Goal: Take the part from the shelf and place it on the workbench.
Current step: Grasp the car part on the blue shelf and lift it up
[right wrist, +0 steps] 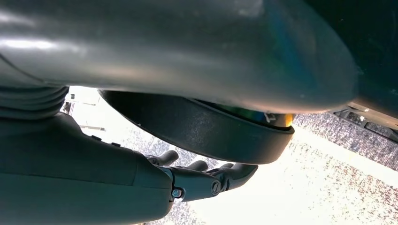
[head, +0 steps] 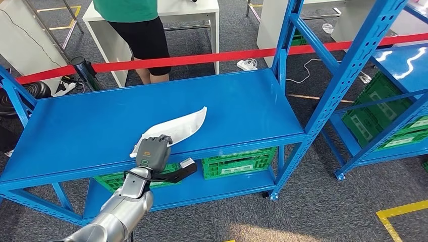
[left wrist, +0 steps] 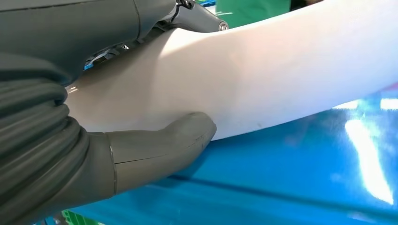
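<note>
1. Left robot hand (left wrist: 141, 154) sits closest to the lens in the left wrist view: thumb pressed under the white part (left wrist: 263, 75), darker fingers over its top. Reads as grasping the part, though how firm the hold is can't be told.
2. Head view: same left robot hand (head: 153, 149) wraps the near end of the part (head: 176, 127), right at the front edge of the blue shelf (head: 91, 126). Part lies on the top deck, long and curved, far tip pointing away toward the back right.
3. Right robot hand (right wrist: 206, 178) hangs low w/ fingers loosely extended, nothing in it; released.
4. Step, by my read: grip made, lift not yet done. Part not yet off the shelf.
5. Risks:
   - Hold is at one end only, so the long free end could sag or twist the part out of the fingers on lift.
   - Smooth glossy surface, so slip is likely if the squeeze is light.
   - Blue upright (head: 282, 55) stands near the far tip; a wide swing could clip it.
   - Person (head: 139, 30) stands behind the red barrier tape (head: 212, 58); keep the swing away from that side.
</note>
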`<state>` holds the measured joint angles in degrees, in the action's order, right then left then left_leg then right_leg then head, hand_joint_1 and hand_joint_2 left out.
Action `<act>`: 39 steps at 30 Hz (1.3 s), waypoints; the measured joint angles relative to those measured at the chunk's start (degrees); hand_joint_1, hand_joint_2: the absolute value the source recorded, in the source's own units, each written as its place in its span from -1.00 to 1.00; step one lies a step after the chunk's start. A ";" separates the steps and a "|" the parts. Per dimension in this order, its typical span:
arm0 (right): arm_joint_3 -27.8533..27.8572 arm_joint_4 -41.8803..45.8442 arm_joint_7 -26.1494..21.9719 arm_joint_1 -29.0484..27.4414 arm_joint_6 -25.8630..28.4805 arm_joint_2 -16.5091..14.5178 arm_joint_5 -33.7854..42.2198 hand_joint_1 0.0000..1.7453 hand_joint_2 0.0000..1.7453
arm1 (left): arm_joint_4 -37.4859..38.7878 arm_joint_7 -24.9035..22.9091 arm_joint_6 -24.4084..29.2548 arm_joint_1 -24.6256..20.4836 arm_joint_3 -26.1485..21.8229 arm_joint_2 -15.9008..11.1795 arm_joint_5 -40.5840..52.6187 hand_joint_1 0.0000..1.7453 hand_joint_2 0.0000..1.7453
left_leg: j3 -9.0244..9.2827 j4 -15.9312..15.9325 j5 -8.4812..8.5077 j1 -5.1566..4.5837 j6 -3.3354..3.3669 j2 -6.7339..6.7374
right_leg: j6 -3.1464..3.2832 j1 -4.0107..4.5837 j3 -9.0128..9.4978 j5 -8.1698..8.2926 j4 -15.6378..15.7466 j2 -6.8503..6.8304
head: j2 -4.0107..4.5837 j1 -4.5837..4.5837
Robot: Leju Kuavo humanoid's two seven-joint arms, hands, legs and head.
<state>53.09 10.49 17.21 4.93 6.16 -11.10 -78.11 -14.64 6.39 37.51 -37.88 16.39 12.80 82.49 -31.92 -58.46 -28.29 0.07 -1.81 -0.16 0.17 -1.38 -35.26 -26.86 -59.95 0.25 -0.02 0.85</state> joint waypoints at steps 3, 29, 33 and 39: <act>0.00 0.00 -0.01 -0.01 0.00 0.00 0.10 -1.00 -1.00 | -0.02 3.96 1.19 -0.02 -1.65 0.38 -3.97 1.00 1.00 | 0.00 -0.01 0.00 0.00 0.00 0.00 | -0.02 0.00 0.00 0.01 0.00 0.00 | 0.00 0.00; 0.01 0.00 0.01 0.00 -0.08 0.08 1.34 -1.00 -1.00 | -2.94 19.54 -9.23 -3.85 -10.50 2.27 -11.81 1.00 1.00 | -0.04 -0.06 0.02 0.00 0.04 0.00 | -0.09 0.00 0.00 0.06 0.01 0.01 | 0.00 0.00; 0.04 0.00 0.01 -0.01 -0.20 0.15 1.92 -1.00 -1.00 | -5.28 18.12 -11.00 -4.58 -8.04 1.08 -9.83 1.00 1.00 | -0.04 -0.06 0.03 0.00 0.05 0.01 | -0.09 0.00 0.00 0.06 0.01 0.01 | 0.00 0.00; 0.23 0.00 -0.01 -0.02 -0.17 0.18 2.81 -1.00 -1.00 | -10.06 17.87 -15.15 -5.48 -3.61 -1.47 -11.08 1.00 1.00 | -0.04 -0.06 0.03 0.00 0.05 0.01 | -0.09 0.00 0.00 0.07 0.01 0.01 | 0.00 0.00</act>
<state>53.32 10.49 17.20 4.92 5.99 -10.92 -75.29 -24.71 24.26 22.36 -43.36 12.77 11.33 71.42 -31.96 -58.52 -28.26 0.07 -1.76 -0.15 0.08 -1.37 -35.26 -26.80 -59.94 0.26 -0.02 0.85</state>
